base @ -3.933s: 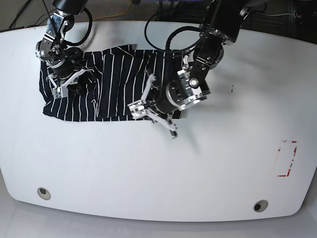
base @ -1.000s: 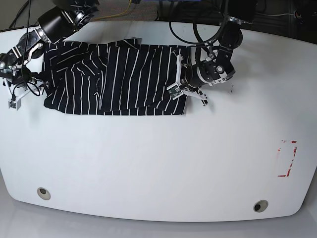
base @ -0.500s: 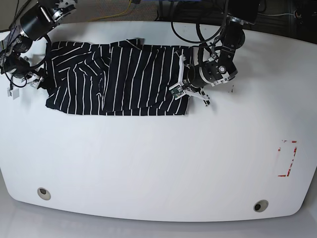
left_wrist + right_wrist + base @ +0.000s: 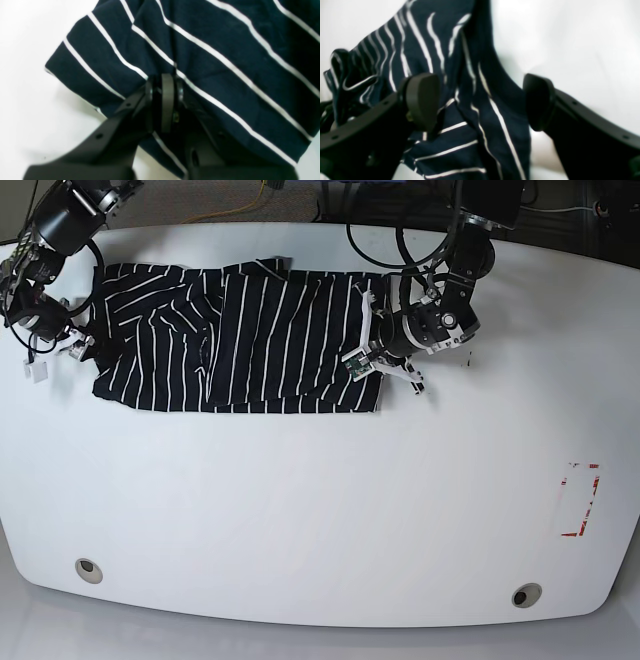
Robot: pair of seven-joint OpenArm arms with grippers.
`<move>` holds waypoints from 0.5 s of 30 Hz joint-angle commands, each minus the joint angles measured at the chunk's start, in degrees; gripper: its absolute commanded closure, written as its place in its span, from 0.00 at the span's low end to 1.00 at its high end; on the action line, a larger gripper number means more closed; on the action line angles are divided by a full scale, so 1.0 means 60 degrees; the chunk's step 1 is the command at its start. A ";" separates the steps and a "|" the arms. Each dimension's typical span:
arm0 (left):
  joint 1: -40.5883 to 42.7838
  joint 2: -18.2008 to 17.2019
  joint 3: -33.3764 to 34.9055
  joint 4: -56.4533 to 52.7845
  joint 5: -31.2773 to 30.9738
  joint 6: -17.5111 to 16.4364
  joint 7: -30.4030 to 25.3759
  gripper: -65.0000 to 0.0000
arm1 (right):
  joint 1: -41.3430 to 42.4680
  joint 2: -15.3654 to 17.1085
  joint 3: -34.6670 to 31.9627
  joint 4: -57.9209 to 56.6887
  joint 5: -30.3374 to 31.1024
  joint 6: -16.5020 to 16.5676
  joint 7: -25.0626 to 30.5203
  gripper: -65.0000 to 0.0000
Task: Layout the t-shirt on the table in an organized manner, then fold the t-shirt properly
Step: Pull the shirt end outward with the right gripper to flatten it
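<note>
Items I count apart from my work, all along the top of the base view:
1. Yellow cable [image 4: 262, 192], thin, running slantwise over dark ground.
2. Pale cable [image 4: 572, 210], far corner on that view's right, lying nearly level.
3. Dark floor [image 4: 230, 200], under both cables; detail too dim for me to tell.
4. Light grey floor [image 4: 8, 625], a sliver at the lower corner.
</note>
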 commanded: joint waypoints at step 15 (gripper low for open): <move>-0.0012 -0.0079 -0.0028 0.0005 0.0435 -0.0006 0.0566 0.95 | -0.0365 -0.0705 -0.0806 0.0504 0.0473 0.0013 0.0007 0.23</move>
